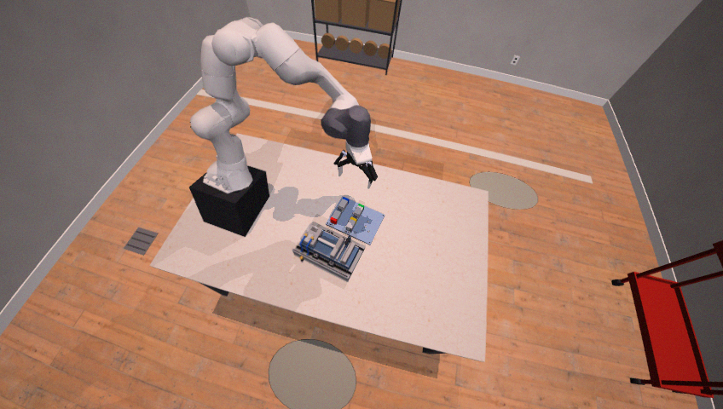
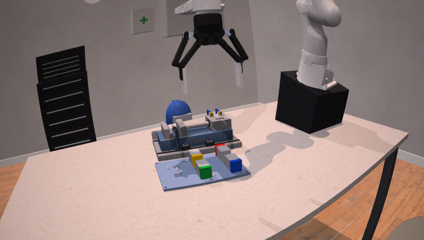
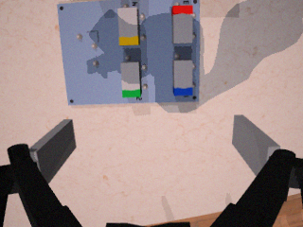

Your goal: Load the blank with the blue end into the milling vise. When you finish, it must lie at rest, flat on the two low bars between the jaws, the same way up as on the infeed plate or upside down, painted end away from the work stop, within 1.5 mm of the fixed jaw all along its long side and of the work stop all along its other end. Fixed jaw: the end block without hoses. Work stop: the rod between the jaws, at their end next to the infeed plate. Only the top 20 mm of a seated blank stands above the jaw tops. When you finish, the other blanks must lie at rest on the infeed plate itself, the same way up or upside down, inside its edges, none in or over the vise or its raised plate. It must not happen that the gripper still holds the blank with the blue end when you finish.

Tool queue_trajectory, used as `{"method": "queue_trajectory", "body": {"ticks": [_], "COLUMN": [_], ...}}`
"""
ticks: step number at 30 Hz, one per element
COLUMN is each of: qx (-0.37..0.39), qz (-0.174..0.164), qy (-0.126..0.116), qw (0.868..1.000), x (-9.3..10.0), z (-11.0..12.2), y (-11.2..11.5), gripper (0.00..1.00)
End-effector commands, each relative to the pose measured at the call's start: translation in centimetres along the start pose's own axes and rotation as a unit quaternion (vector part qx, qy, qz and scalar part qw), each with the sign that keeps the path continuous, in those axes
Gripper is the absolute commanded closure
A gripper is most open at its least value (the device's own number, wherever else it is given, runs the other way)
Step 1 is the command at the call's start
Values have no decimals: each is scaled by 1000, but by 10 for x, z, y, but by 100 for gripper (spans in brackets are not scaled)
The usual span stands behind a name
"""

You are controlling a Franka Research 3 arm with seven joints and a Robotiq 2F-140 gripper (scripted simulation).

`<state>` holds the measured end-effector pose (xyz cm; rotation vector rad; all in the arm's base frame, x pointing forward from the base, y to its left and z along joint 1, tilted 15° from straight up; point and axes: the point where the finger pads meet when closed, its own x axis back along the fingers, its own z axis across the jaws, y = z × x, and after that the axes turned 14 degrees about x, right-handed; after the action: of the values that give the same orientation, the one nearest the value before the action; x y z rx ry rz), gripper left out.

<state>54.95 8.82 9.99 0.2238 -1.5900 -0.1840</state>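
My gripper (image 1: 355, 178) (image 2: 212, 86) (image 3: 152, 131) is open and empty, high above the table beside the infeed plate (image 2: 166, 182) (image 3: 71, 82). The blue-ended blank (image 1: 343, 204) (image 2: 231, 157) (image 3: 183, 73) lies on that plate, its blue end at the plate edge away from the vise. The red-ended blank (image 1: 336, 216) (image 2: 223, 150) (image 3: 183, 28) lies in line with it, nearer the vise. The green-ended blank (image 3: 131, 73) and yellow-ended blank (image 3: 128, 24) form a second row. The vise (image 2: 205, 136) stands beyond the plate; no blank shows in it. Its low bars are hard to make out.
The hosed block (image 2: 218, 122) stands at the vise's robot-base side. Small pegs (image 3: 94, 45) stand on the infeed plate, some alongside the blanks. The robot's black pedestal (image 1: 222, 207) (image 2: 297, 102) stands at one side of the table. A blue ball-like object (image 2: 178, 110) shows behind the vise.
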Motion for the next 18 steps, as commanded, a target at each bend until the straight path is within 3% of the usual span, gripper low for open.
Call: {"method": "queue_trajectory", "body": {"ticks": [1,5,10,18], "qx": [0,0,0,0], "qz": [0,0,0,0], "qy": [0,0,1,1], "qw": [1000,1000,1000,1000], "x": [0,0,-60,-60], "z": [0,0,2,2], "y": [0,0,-4,-4], "gripper": [0,0,0,0]}}
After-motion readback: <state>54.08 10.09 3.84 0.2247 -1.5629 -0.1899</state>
